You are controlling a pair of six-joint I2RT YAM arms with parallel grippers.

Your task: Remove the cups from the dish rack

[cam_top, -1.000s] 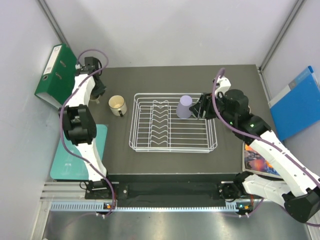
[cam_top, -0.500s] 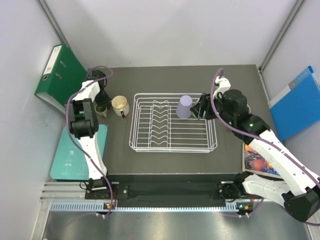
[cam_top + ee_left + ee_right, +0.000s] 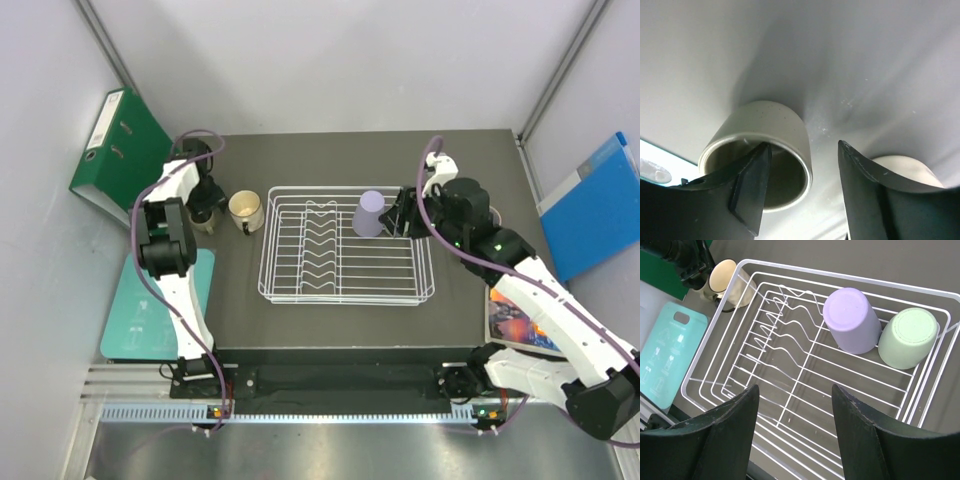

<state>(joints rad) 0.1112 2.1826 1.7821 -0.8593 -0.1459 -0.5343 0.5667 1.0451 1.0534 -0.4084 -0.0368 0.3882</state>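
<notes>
While tumbler (image 3: pixel 852 320) sits racked, left jaws spread at small mug (image 3: pixel 765 122)

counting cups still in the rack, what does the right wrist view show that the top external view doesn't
Right wrist only: a mint-green cup, upside down in the dish rack beside the lavender tumbler; the right arm hides it from above. Top external only: the blue folder and a printed sheet. Both: the rack, the tumbler, the cream mug outside it, the teal board.
</notes>
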